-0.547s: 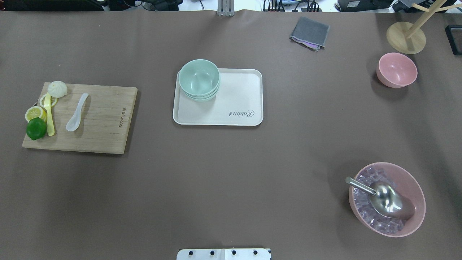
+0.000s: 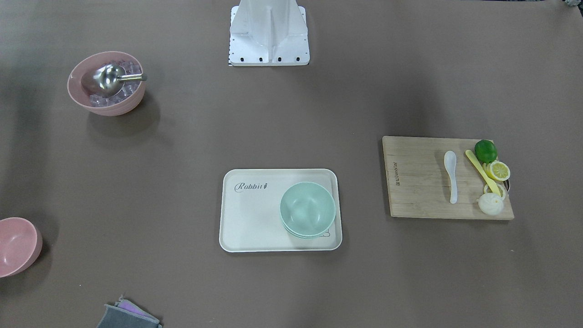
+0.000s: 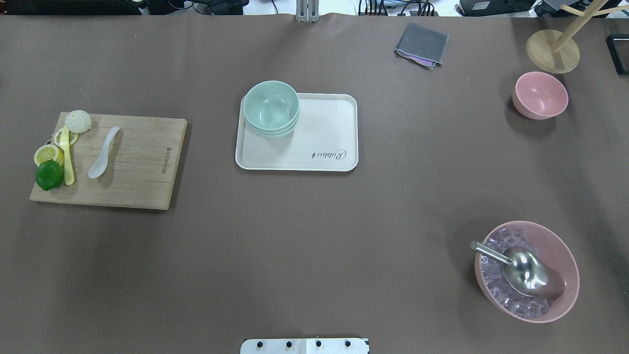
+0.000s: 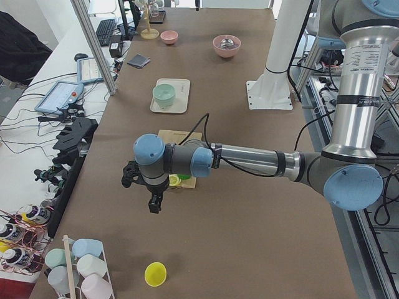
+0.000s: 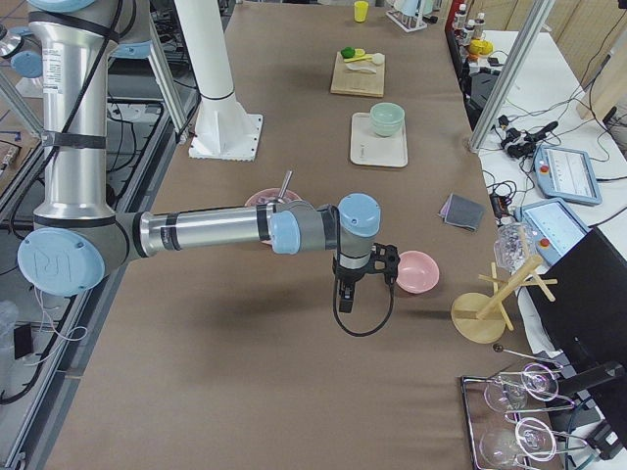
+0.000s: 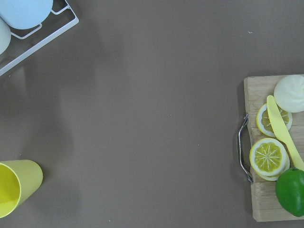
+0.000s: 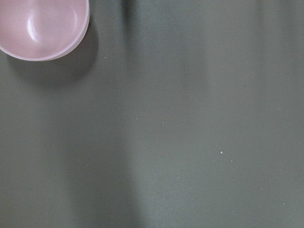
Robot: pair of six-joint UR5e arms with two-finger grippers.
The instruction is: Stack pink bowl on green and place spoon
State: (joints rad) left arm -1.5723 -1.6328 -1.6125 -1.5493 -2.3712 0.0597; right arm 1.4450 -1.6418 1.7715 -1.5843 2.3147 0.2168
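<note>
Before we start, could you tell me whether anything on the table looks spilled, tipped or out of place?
Nothing stands out. The green bowls sit nested and upright on the tray, the empty pink bowl stands upright on the table, and the spoon lies flat on the board. No spills show.

A wooden cutting board [image 3: 132, 162] lies at the table's left. Along its left edge it carries a lime [image 3: 49, 175], lemon slices [image 3: 47, 154], a yellow knife [image 3: 68, 162] and a white bun [image 3: 78, 121]. At the near right, a large bowl of ice cubes [image 3: 565, 248] holds a metal scoop [image 3: 526, 273]. A folded grey cloth [image 3: 421, 44] and a wooden stand [image 3: 545, 51] sit at the far right. A yellow cup [image 6: 16, 187] is further left of the board.
</note>
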